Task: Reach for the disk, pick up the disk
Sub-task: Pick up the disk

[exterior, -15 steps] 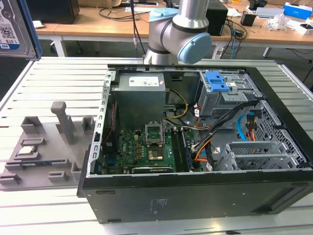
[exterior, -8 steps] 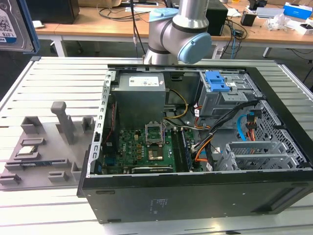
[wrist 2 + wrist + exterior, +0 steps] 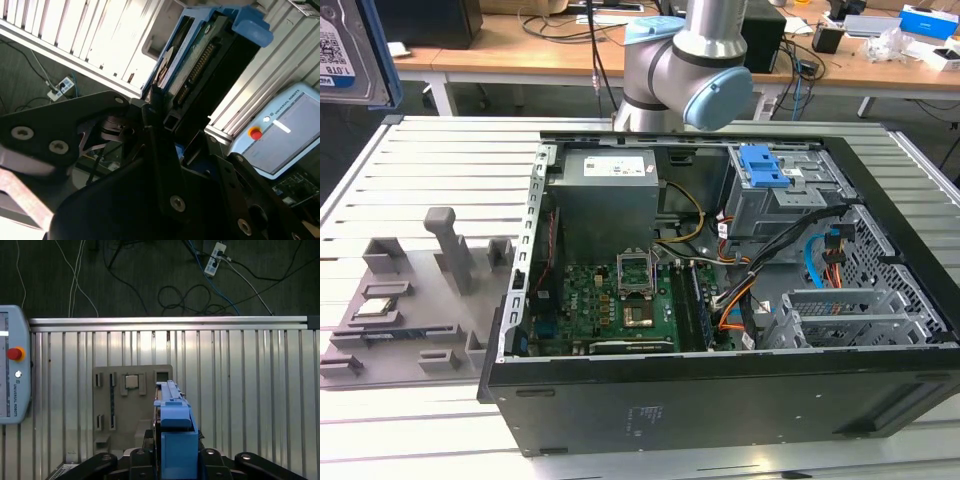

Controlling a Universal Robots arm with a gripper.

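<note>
Our slatted metal table (image 3: 420, 150) carries, from the exterior view's left, a grey fixture (image 3: 410, 300), then an open computer case (image 3: 720, 400); cluttered desks (image 3: 520, 50) stand behind. The claw (image 3: 162, 117) is clamped on the disk (image 3: 200, 55), held above the fixture, its long axis running straight out from the claw.

the open computer case (image 3: 720, 400) stands on the slatted table (image 3: 430, 150), and the fixture plate (image 3: 410, 300) lies just beside it at the exterior view's left. the arm (image 3: 680, 70) rises behind the case. in the second wrist view the disk (image 3: 200, 55) sits gripped between the fingers of the gripper (image 3: 161, 107); in the first wrist view it is above the plate's edge.
</note>
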